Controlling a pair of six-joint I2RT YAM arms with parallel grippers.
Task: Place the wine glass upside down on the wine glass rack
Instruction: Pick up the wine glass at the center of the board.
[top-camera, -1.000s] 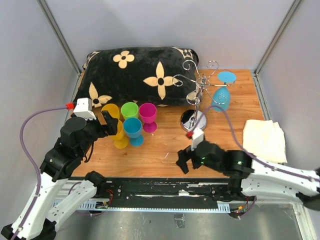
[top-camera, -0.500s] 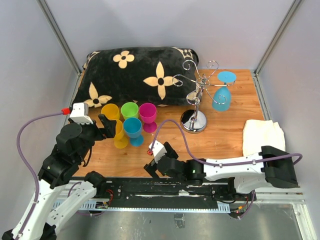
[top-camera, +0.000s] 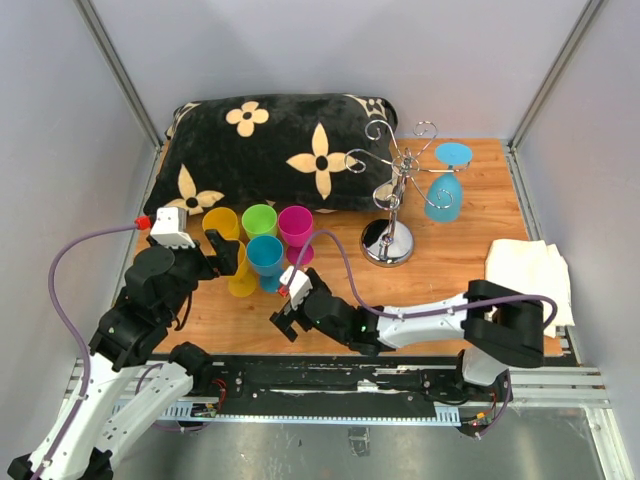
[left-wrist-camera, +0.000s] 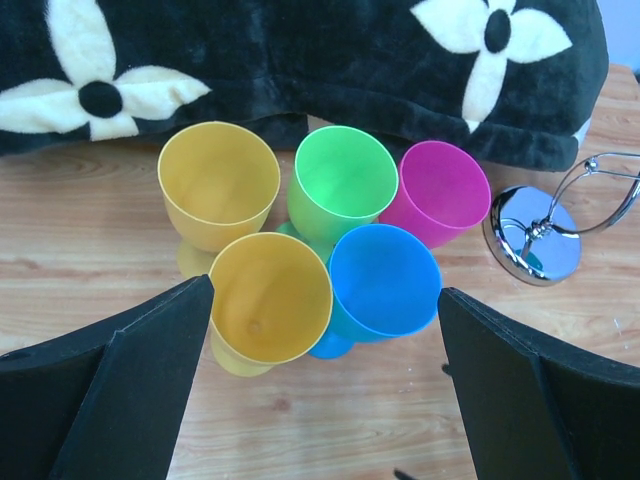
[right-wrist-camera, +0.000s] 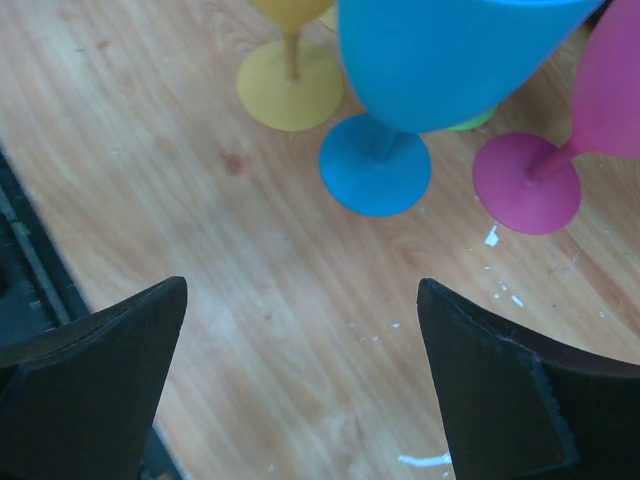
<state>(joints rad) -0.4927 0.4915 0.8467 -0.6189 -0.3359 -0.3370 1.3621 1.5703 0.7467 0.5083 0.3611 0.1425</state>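
Several plastic wine glasses stand upright in a cluster: two yellow (top-camera: 222, 222) (left-wrist-camera: 270, 297), a green (left-wrist-camera: 345, 185), a magenta (left-wrist-camera: 443, 192) and a blue one (left-wrist-camera: 383, 280). Another blue glass (top-camera: 443, 195) hangs upside down on the chrome wine glass rack (top-camera: 400, 175), whose mirrored base (left-wrist-camera: 530, 240) shows in the left wrist view. My left gripper (top-camera: 222, 255) (left-wrist-camera: 325, 300) is open above the near yellow and blue glasses. My right gripper (top-camera: 285, 318) (right-wrist-camera: 302, 290) is open and low, just in front of the blue glass's foot (right-wrist-camera: 375, 165), holding nothing.
A black cushion with cream flowers (top-camera: 270, 150) lies along the back left. A folded cream cloth (top-camera: 528, 280) sits at the right edge. Grey walls close in the wooden table; a black rail (top-camera: 330, 375) runs along its near edge.
My right arm has swung left along the table's front, from beside the rack's base to just in front of the blue glass. The left gripper shifted slightly; both stayed open.
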